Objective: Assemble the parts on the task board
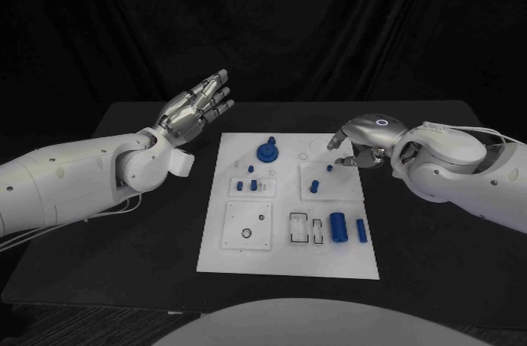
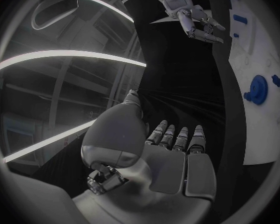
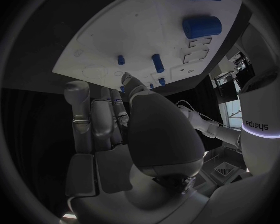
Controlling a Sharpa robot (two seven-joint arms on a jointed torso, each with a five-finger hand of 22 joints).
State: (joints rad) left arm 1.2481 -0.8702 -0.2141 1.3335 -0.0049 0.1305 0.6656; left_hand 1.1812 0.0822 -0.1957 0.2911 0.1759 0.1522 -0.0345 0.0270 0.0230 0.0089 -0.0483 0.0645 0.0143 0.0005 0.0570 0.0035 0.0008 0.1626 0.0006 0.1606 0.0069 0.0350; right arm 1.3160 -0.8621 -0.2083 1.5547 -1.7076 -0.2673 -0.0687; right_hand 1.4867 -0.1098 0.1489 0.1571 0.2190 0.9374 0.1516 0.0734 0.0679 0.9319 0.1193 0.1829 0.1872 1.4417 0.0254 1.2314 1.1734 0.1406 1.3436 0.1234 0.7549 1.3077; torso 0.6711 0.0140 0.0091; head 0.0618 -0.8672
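- Nearest the robot on the black desk [image 1: 132, 232], the task board [image 1: 288, 209] lies flat and lengthwise, its near end bare white.
- Just past that bare stretch, look right: a fat blue cylinder [image 1: 338, 227] and a slim blue peg [image 1: 362, 230] lie on their sides next to two open rectangular slots [image 1: 306, 228]; on the left is a square plate with a small dark hole [image 1: 247, 232].
- Mid-board now: short blue pegs [image 1: 247, 185] stand on the left panel, and another blue pin [image 1: 314, 186] sits on the right panel.
- And there's the right robot hand [image 1: 353, 149], hovering at the board's right edge, wrist bent down, fingertips pointing at the upper right panel beside that pin. Its fingers are curled loosely; I see nothing between them, but whether they are truly closed I cannot tell.
- Advice for this step, as I read it: come straight down over the chosen piece, pinch it low on its sides, lift clear before travelling, and keep it upright so it meets its hole squarely. Nudging the neighbouring pegs is the risk.
- Farther up, the blue gear [image 1: 267, 150] stands on its post near the far end.
- Farthest off, the left robot hand [image 1: 198, 108] is raised off the board's far left corner, palm turned inward, fingers stretched and apart, holding nothing.
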